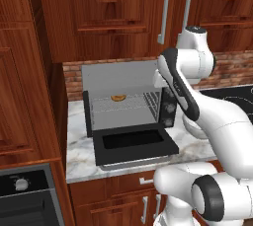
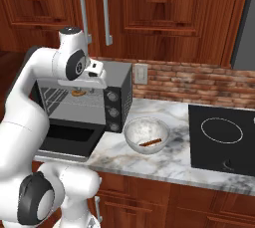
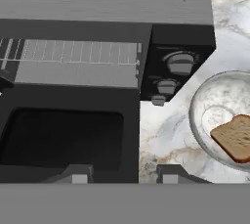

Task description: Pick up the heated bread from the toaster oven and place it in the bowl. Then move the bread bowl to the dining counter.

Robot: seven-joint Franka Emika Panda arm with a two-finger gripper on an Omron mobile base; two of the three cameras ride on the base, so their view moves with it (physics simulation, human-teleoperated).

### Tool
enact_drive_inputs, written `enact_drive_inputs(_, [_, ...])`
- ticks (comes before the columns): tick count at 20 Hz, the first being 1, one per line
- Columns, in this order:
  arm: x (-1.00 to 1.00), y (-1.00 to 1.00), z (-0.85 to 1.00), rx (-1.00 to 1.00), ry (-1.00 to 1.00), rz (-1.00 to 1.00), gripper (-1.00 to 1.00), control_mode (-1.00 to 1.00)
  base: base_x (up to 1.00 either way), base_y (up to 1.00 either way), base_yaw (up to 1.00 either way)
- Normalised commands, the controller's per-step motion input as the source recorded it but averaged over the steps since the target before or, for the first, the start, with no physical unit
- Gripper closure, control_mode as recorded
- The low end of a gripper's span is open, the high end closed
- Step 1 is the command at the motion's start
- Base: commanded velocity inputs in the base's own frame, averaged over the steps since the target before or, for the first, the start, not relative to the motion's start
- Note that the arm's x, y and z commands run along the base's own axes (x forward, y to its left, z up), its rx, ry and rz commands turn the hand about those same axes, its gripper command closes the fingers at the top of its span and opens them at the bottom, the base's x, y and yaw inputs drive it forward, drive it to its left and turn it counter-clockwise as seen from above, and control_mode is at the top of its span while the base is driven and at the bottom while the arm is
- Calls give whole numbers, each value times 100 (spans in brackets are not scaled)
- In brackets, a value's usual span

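Two bready bits to sort out. Looking at the toaster oven first: sitting on the marble counter with the black door dropped flat toward the near edge. Can spot the bread, small and golden-brown, lying on the wire rack toward the far side of the cavity. Then over to the right of the knob panel: the bowl, speckled and whitish, just beside the oven, already carrying a brown slice that leans against its right wall.

Gripper hanging up above the open door and the counter's near edge, jaws spread partway, nothing pinched between them. From the right base view, hard to make out the fingers, but can see the hand parked right in front of the oven's top front edge, just above the bread.

Stuff in the way: the white arm covering the oven's right end and most of the bowl in the left base view.

Around it all: black cooktop farther right on the counter, brick backsplash with an outlet behind, reddish wood cabinets overhead, plus a built-in oven down low on the left.
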Motion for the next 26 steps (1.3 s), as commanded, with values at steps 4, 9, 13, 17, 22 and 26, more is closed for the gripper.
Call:
enact_drive_inputs(4, [-11, 0, 1, 0, -9, 0, -100, -100, 0, 0, 0])
enact_drive_inputs(9, [-14, 20, 3, 0, -19, 1, -100, -100, 0, 0, 0])
enact_drive_inputs(13, [-37, 56, -19, 0, -15, 0, -100, -100, 0, 0, 0])
enact_drive_inputs(17, [-30, 71, -61, 7, -22, 0, -100, -100, 0, 0, 0])
enact_drive_inputs(22, [-8, 67, -53, 6, -24, -3, -100, -100, 0, 0, 0])
enact_drive_inputs(26, [0, 29, -22, 9, -13, -9, -100, -100, 0, 0, 0])
